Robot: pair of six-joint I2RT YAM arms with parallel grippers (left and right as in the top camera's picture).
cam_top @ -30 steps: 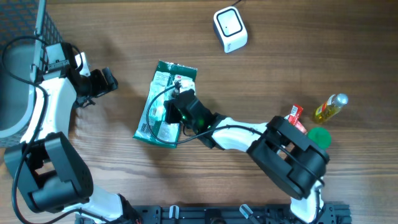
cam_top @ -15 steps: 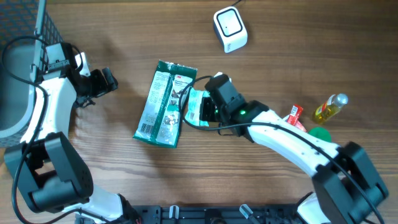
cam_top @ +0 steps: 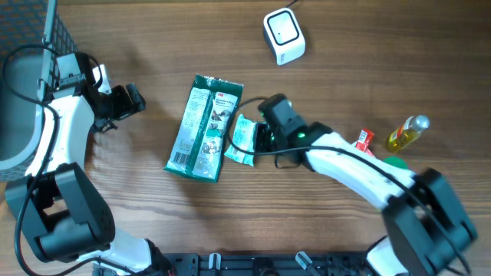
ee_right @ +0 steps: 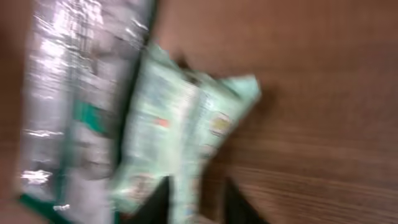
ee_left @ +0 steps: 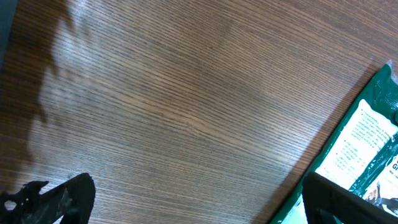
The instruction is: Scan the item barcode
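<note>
Packet (cam_top: 239,142) shifted off pouch (cam_top: 203,126) — right end effector (cam_top: 258,138) pinching it, left end effector (cam_top: 136,100) spread

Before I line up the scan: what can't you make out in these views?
Barcode on the small packet: right wrist view blurred by motion; too small overhead.
Whether the right tool grips it: jaws hidden under its body overhead.
Large packet: cut off by the left wrist view's edge.

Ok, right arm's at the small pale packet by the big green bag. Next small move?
Probably lift the small pale green packet slightly: the right gripper is at its edge, though blur hides whether it grips, and the white scanner stands well apart from it.
</note>
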